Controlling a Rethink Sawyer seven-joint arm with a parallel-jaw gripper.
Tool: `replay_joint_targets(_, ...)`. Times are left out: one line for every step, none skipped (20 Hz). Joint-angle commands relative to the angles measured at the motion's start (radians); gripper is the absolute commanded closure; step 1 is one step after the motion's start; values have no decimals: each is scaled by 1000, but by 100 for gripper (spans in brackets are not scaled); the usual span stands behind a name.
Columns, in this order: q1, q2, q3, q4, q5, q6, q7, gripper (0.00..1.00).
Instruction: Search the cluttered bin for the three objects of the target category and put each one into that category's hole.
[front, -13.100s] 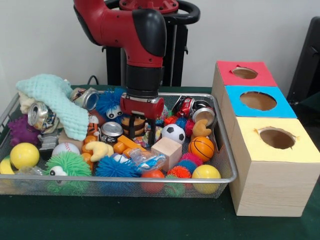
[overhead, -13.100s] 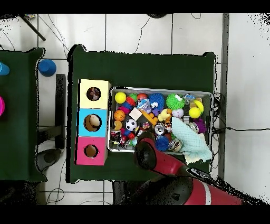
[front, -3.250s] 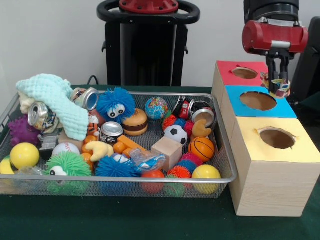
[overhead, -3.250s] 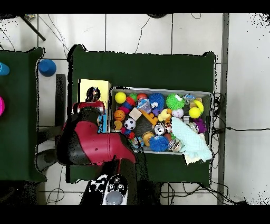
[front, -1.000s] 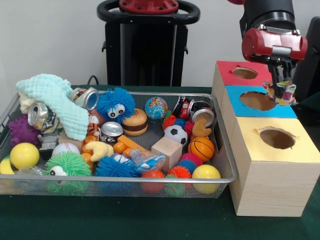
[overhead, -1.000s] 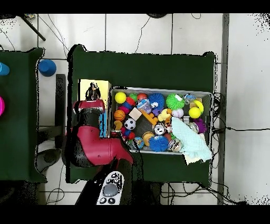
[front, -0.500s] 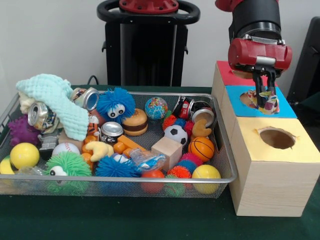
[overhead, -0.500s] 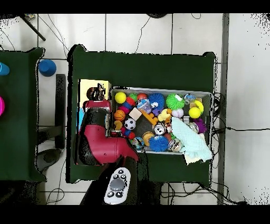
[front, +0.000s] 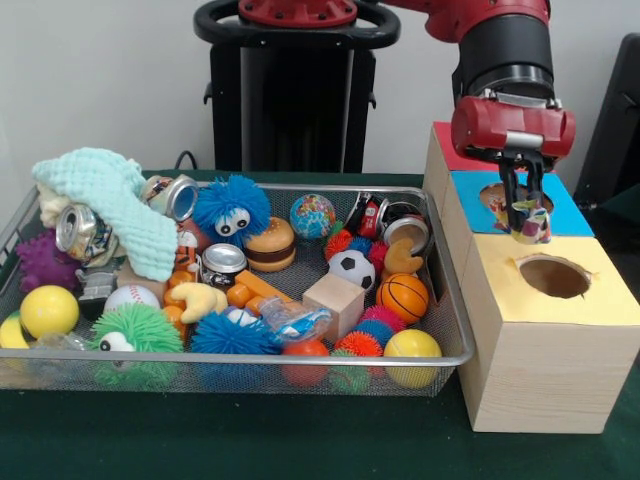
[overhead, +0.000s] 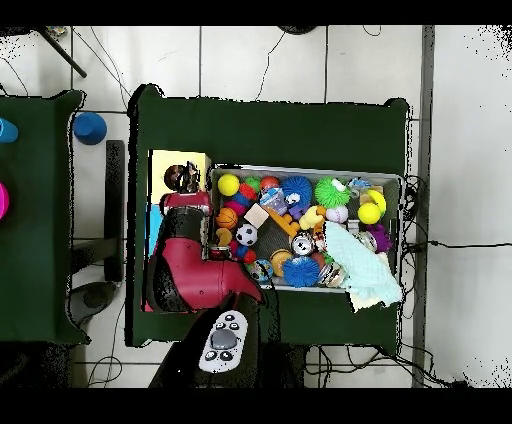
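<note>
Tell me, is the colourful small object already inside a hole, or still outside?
Outside. The claw holds the colourful object in the air, above the yellow box, near its hole.

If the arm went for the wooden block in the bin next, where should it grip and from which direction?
Grip the wooden block across its two upright side faces, coming straight down from above. Its flat top is exposed and uncovered. The soccer ball and basketball crowd it, so a side approach looks blocked.
</note>
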Motion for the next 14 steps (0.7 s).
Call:
replay_joint_targets(-22,70,99,48,33,-50,280,100)
replay_joint_targets(-22,74,102,48,39,-43,281,100)
replay_joint_targets(-21,80,104,45,41,-42,280,100)
replay_joint_targets(-23,83,108,43,40,-38,282,100)
replay_joint_targets(-26,85,114,40,36,-35,284,100)
replay_joint_targets(-26,87,117,40,37,-33,285,100)
replay_joint_targets(-28,89,121,38,33,-30,286,100)
replay_joint_targets(-27,92,125,33,31,-27,284,100)
replay_joint_targets(-28,94,129,32,30,-25,285,100)
replay_joint_targets(-33,91,136,30,24,-15,286,100)
replay_joint_targets(-29,92,135,29,27,-17,284,100)
replay_joint_targets(-31,94,143,26,24,-12,283,100)
replay_joint_targets(-29,95,146,22,21,-14,280,100)
replay_joint_targets(-27,92,146,21,25,-12,278,100)
